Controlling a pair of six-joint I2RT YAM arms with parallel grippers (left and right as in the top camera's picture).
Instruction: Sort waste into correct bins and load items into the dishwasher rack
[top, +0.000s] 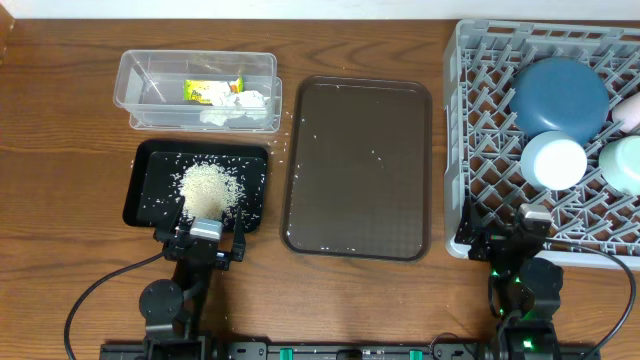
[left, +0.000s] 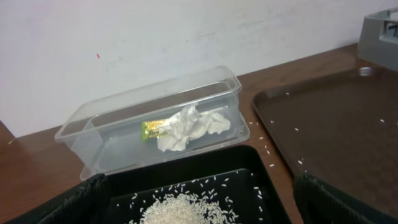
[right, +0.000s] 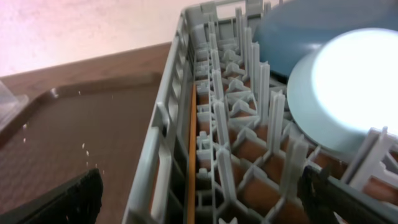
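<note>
Left pincer (top: 205, 228) and right pincer (top: 508, 232) stood released, seemingly since rice (top: 208, 187) lay sorted in the black tray (top: 140, 207).

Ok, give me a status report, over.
Left gripper, right gripper open, empty. Rice in black tray; tissues, wrapper in clear tub; dishes in rack. Stray grains on brown tray.

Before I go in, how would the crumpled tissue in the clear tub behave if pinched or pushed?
The crumpled tissue looks soft and loosely wadded, so it would probably squash and weigh almost nothing. It touches the snack wrapper in the clear tub, so a push might drag that along.
</note>
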